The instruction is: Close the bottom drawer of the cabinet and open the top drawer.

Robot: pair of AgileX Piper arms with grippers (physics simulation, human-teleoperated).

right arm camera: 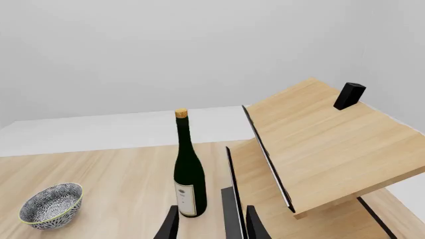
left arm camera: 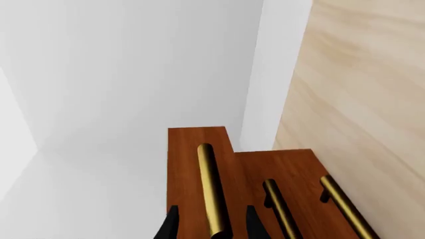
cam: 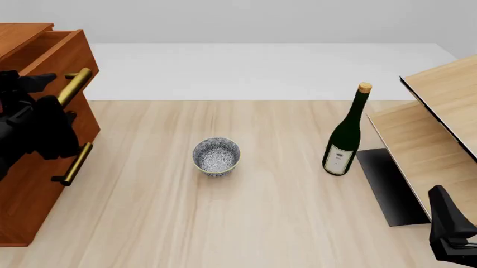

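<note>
Tabletop [cam: 261, 223]; top drawer [cam: 52, 47] out rightward.

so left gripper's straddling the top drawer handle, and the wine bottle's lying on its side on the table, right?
Not the bottle. In the front view the wine bottle stands upright on the table, cork up. The rest holds: the left wrist view shows the left gripper either side of the top drawer handle.

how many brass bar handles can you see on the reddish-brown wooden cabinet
3. The top drawer's brass bar handle sits between the left gripper's fingers on the pulled-out drawer; the middle handle and bottom handle lie beside it on the flush fronts. Front view shows only two.
</note>
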